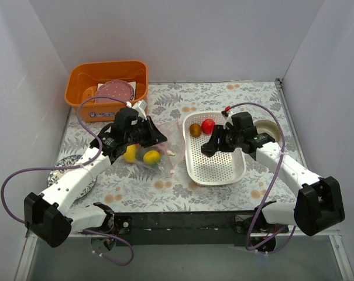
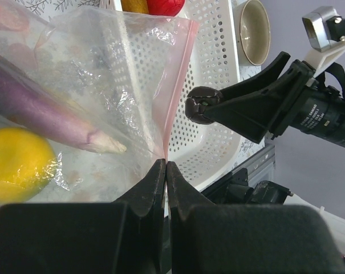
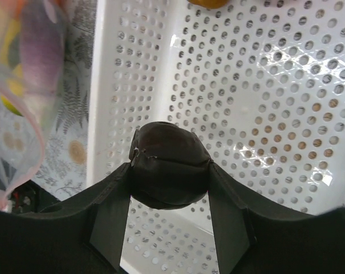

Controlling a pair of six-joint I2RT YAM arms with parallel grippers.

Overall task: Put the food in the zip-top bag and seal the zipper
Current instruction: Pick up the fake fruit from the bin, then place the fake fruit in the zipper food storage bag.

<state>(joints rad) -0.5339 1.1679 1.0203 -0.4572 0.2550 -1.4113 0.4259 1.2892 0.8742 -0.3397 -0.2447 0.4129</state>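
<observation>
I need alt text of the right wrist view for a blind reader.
The right tool grips a dark brown round food piece above a white perforated plastic basket. A clear plastic bag with pink edge shows at left.

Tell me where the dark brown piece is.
The dark brown piece is clamped in the right gripper, centre-right in the top view, over the left half of the white basket, right of the zip-top bag.
</observation>
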